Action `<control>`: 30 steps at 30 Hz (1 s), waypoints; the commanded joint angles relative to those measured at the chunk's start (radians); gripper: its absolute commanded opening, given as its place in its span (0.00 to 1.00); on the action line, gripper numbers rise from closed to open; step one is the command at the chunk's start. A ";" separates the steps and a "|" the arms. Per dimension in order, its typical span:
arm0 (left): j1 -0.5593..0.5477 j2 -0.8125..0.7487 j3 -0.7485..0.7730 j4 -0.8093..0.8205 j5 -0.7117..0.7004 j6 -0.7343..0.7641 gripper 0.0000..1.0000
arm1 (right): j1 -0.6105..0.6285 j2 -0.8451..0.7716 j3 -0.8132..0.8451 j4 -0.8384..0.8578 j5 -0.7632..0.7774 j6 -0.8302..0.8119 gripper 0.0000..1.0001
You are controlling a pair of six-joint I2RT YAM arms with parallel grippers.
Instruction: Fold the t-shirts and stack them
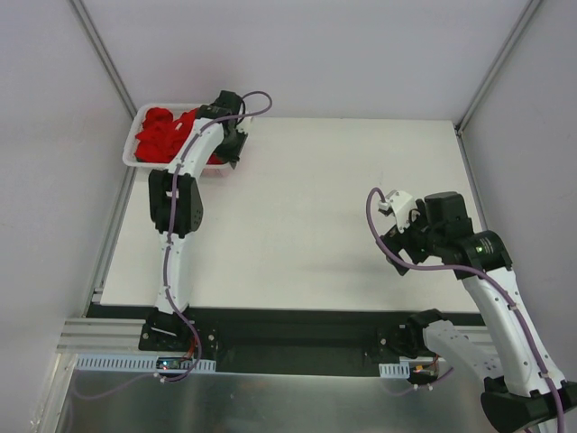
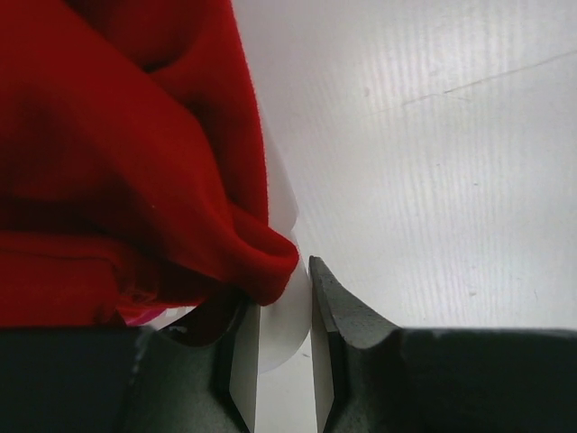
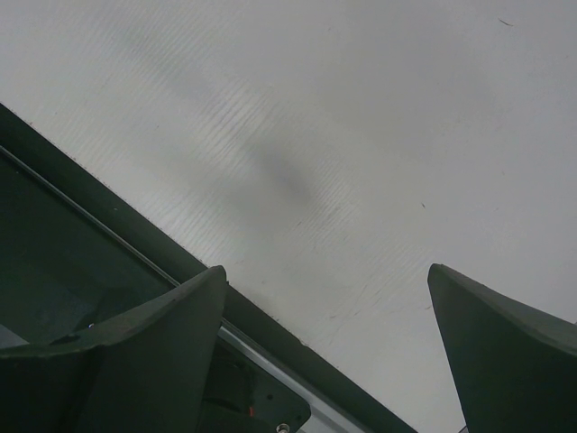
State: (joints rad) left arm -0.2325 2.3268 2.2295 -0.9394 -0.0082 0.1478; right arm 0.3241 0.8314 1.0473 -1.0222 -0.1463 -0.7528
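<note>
Bright red t-shirts [image 1: 162,135] lie heaped in a white basket [image 1: 132,155] at the table's far left corner. My left gripper [image 1: 233,150] is at the basket's right side. In the left wrist view its jaws [image 2: 287,290] stand close together, with the white basket rim [image 2: 287,325] between the pads. A fold of red t-shirt [image 2: 117,162] drapes over the tip of the left finger, and a scrap of pink shows under it. My right gripper [image 1: 397,257] hangs open over bare table at the right, and nothing is between its fingers [image 3: 326,271].
White enclosure walls and metal posts border the table on the left, back and right. A dark strip and an aluminium rail [image 3: 270,356] run along the near edge, close under the right gripper. Purple cables loop off both arms.
</note>
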 commanded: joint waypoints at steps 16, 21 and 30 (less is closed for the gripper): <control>0.157 -0.020 -0.051 -0.042 -0.009 0.048 0.00 | -0.007 -0.015 0.003 -0.004 -0.001 -0.016 0.96; 0.226 -0.012 -0.045 -0.039 -0.021 0.102 0.00 | -0.005 -0.011 0.007 -0.004 -0.004 -0.016 0.96; 0.257 0.019 -0.019 -0.036 -0.029 0.324 0.00 | -0.005 0.002 0.010 0.002 -0.007 -0.011 0.96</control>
State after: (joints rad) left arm -0.0437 2.3161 2.2097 -0.9504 0.0433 0.3252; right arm 0.3241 0.8295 1.0473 -1.0225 -0.1459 -0.7532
